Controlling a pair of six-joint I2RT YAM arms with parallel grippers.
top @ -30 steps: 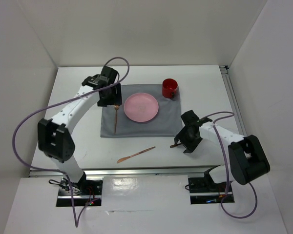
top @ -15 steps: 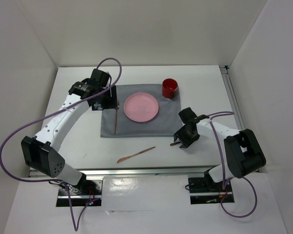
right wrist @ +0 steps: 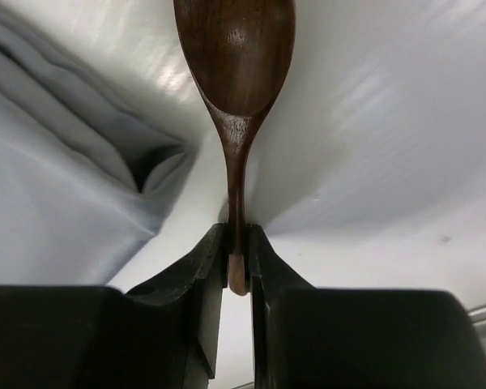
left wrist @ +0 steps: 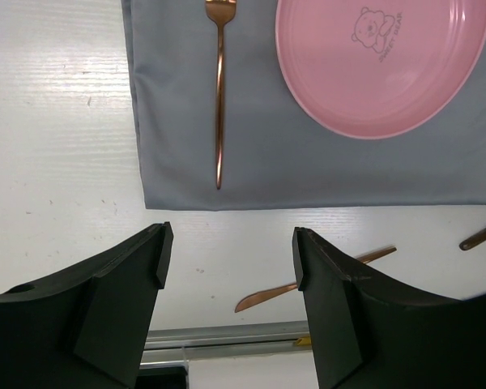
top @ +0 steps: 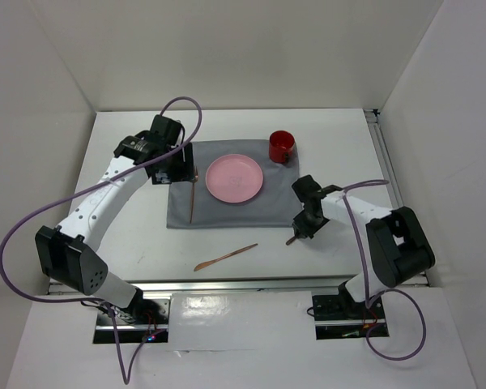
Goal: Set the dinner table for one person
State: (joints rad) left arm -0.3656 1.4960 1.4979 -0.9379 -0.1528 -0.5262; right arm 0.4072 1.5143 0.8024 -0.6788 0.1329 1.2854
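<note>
Right pincer [right wrist: 237,243] clamps a brown spoon's [right wrist: 235,49] handle; left pincer [left wrist: 231,243] gapes empty near the bear-printed pink plate [left wrist: 389,89], lettering illegible.

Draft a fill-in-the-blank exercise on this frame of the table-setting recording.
The right gripper pinches the dark wooden spoon by its ____.
The copper fork lies on the grey cloth placemat, ____ of the round pink plate.
The left gripper hangs ____, holding nothing.
Missing words: handle; left; open.

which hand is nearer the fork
Left. The left hand is by the fork tines; the right hand is across the placemat, shut on the spoon.
</note>
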